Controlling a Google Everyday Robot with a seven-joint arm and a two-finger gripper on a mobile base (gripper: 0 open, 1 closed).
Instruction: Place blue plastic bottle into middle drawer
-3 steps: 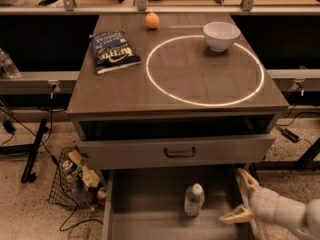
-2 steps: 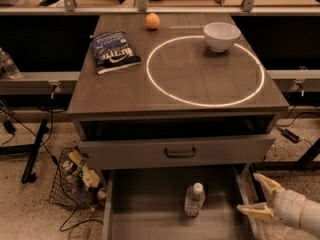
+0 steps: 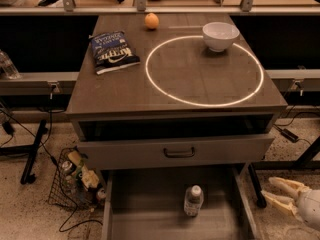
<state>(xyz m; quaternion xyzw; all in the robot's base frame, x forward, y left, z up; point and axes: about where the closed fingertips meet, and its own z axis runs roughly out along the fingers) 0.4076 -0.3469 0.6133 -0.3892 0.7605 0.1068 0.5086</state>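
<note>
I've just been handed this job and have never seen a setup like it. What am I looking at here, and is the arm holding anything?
There is one camera, looking down at the front of a cabinet. The pale two-fingered claw at lower right is the robot's gripper. It sits outside the cabinet, right of the open drawer, with its fingers spread and nothing in them. The pulled-out tray at the bottom is the middle drawer, and the blue plastic bottle stands upright on its floor. Above it is a drawer front with a black handle. On the cabinet's top are a chip bag, an orange, a white bowl and a glowing ring.
</note>
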